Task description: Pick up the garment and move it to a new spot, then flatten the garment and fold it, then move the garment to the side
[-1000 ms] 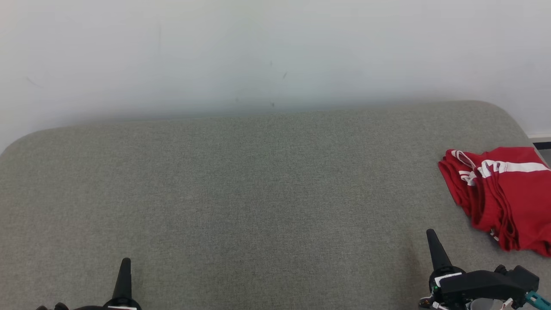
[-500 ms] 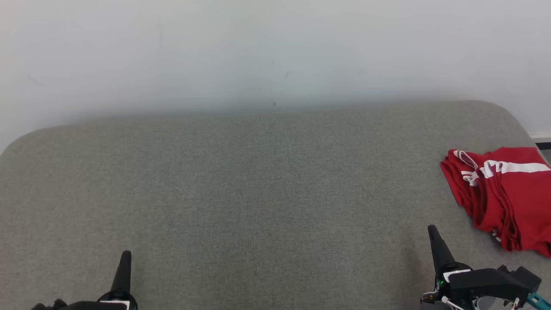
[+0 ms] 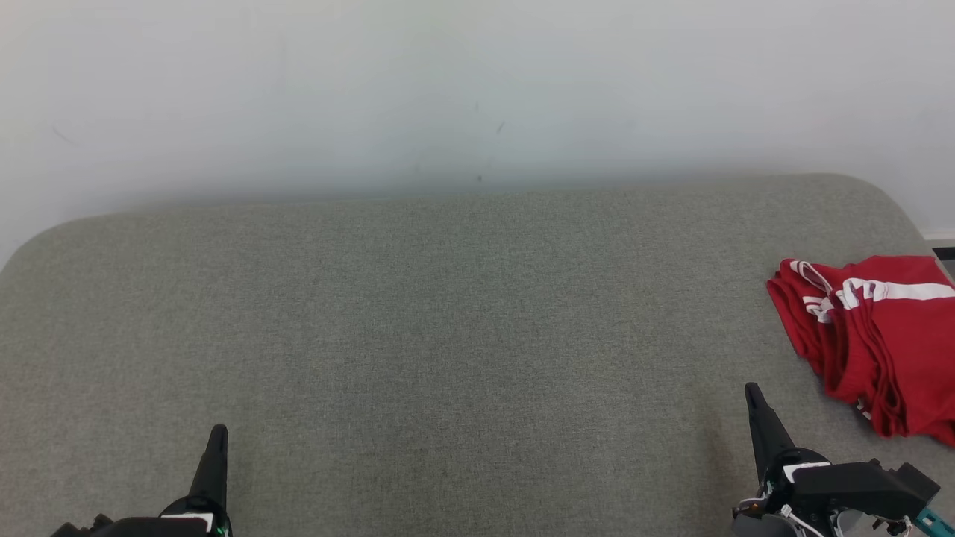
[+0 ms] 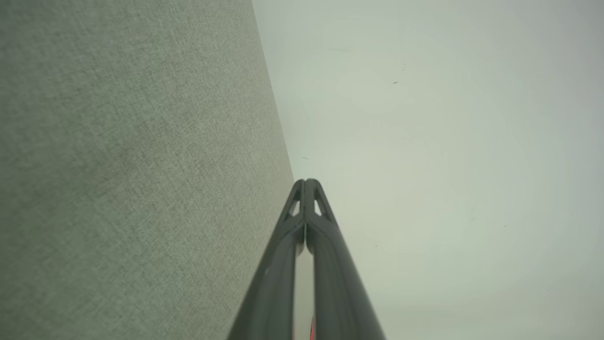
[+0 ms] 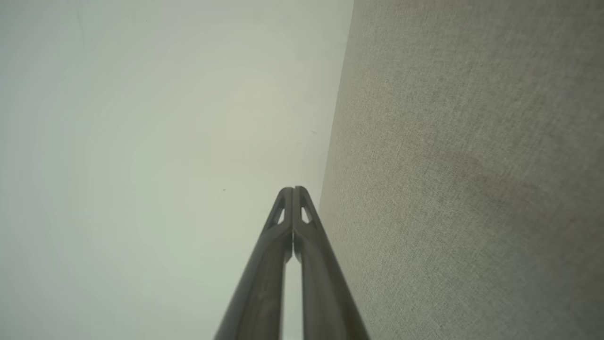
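Red garment is lying ahead-right of the right gripper, the nearer arm; the left gripper is sitting well apart. The 2 claws are resting closed, empty.

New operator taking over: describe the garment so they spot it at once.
A wide grey-green cushioned surface runs along a pale wall. At its right end, past the right gripper, lies the garment, gathered in layered folds. It is bright red with white stripes, unlike the dull cloth around it.
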